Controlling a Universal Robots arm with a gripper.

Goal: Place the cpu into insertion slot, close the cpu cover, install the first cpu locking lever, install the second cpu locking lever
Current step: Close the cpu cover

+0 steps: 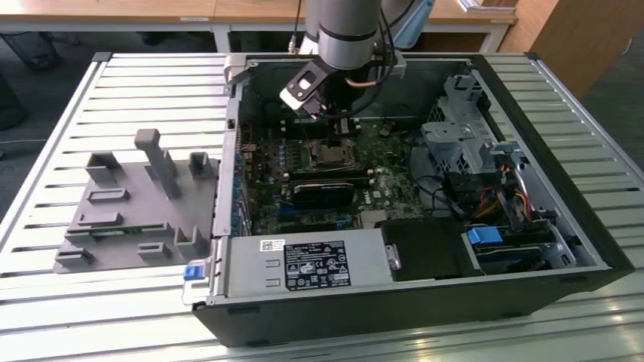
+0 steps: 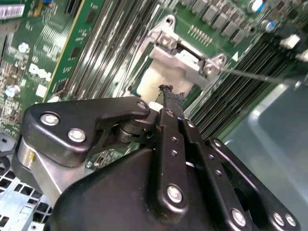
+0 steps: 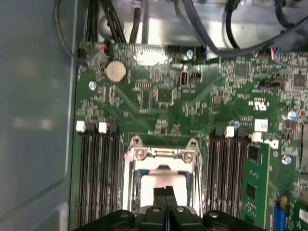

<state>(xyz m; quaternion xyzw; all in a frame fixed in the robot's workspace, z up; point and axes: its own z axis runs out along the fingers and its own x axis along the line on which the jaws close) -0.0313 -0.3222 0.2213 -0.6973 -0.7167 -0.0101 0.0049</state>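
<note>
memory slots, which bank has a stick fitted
The bank farther from the grey case wall; a green module stands in it, the other bank holds none.

In both wrist views the gripper [image 3: 166,191], its fingers pressed together, is covering part of the cpu [image 3: 161,179] and of the insertion slot [image 3: 135,185] around it, and in the first wrist view the picture's edge is cutting off the rest of the slot. The cpu cover [image 2: 185,62] is showing its screwed end, and whether it is lying open or closed is not coming clear. In the exterior view the arm [image 1: 348,30] is running out past the top edge, and the insertion slot under it is appearing too small for its parts to be told apart
</note>
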